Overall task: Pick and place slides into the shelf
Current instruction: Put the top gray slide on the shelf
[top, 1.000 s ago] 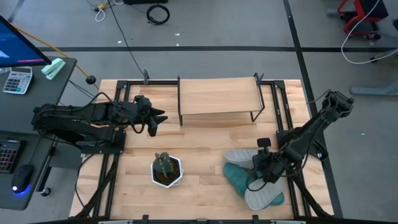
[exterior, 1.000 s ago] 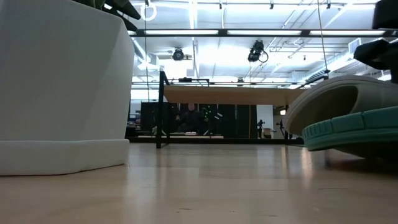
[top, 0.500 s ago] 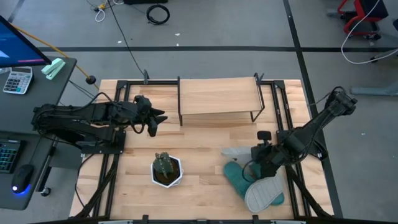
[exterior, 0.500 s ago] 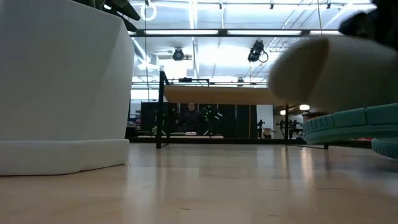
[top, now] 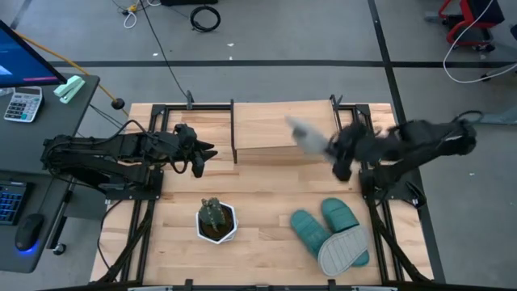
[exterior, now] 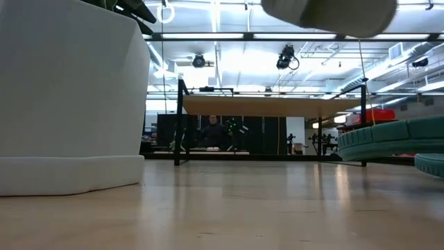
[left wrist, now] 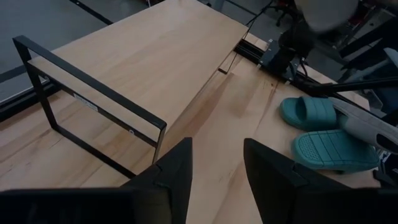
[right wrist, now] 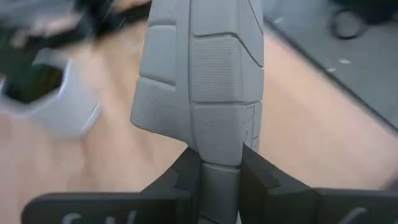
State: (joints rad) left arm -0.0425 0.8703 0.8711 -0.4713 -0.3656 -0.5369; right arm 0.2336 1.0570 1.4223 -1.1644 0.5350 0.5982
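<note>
My right gripper point(top: 334, 149) is shut on a light grey slide point(top: 305, 133), carried above the right part of the shelf point(top: 275, 121). In the low view that slide point(exterior: 326, 12) floats high over the table. Both teal slides point(top: 311, 230) point(top: 340, 214) lie near the table's near right corner. The second grey slide point(top: 342, 251) rests partly on them. My left gripper point(left wrist: 217, 168) is open and waits beside the shelf's left end. My right gripper pinches one end of the grey slide point(right wrist: 220, 163) between its two fingers point(right wrist: 186, 169), one on the footbed and one on the underside, with the slide's side facing the wrist camera. The slide is lifted clear and sticks out beyond the fingertips, toward the table's left over the shelf top.
A small plant in a white pot point(top: 216, 220) stands at the near middle of the table and fills the left of the low view point(exterior: 69, 90). Bare wood lies between the pot, the shelf and the slides. Black frame rails point(top: 145, 202) run along both table sides.
My right gripper has lifted the grey slide off the pile near the table's near right corner. It swung the slide up and toward the far edge, over the shelf's right part. A teal slide that lay under it now shows fully.
</note>
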